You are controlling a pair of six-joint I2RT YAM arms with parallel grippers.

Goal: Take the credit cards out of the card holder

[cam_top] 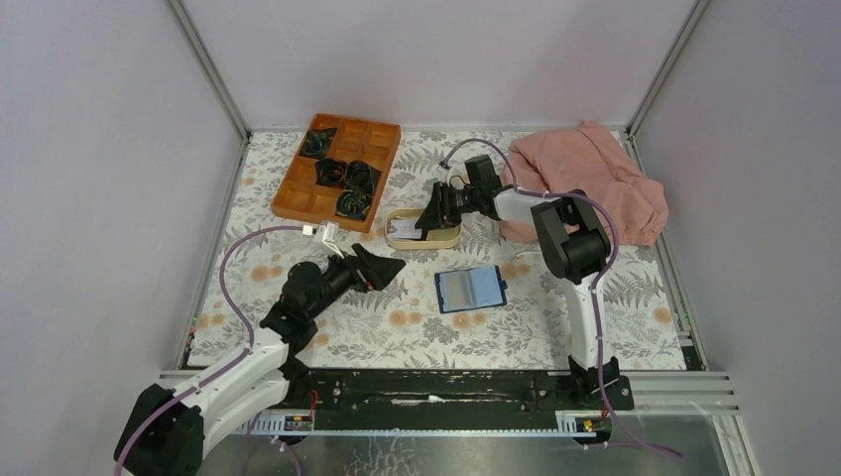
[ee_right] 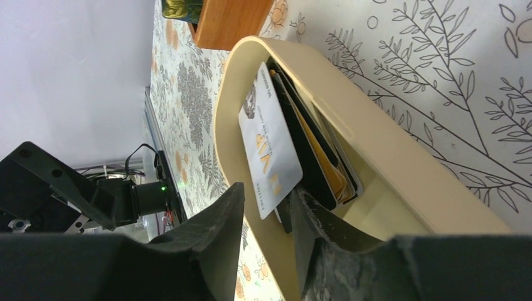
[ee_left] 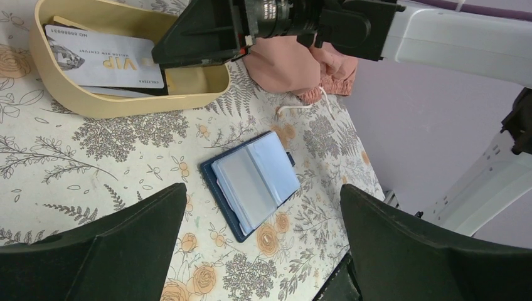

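Note:
The navy card holder (cam_top: 470, 289) lies open on the floral table, pale blue pockets up; it also shows in the left wrist view (ee_left: 254, 182). Several credit cards lie stacked in the beige oval dish (cam_top: 397, 239): a grey-white VIP card (ee_right: 270, 141) on top, a black card (ee_right: 308, 160) under it. My right gripper (ee_right: 266, 190) reaches into the dish with its jaws apart, and the VIP card's corner sits loose in the gap. My left gripper (ee_left: 263, 244) hovers wide open to the left of the holder, holding nothing.
A wooden compartment tray (cam_top: 337, 169) with dark coiled items stands at the back left. A pink cloth (cam_top: 595, 178) is heaped at the back right, behind the right arm. The dish (ee_left: 94, 103) sits between the tray and the holder.

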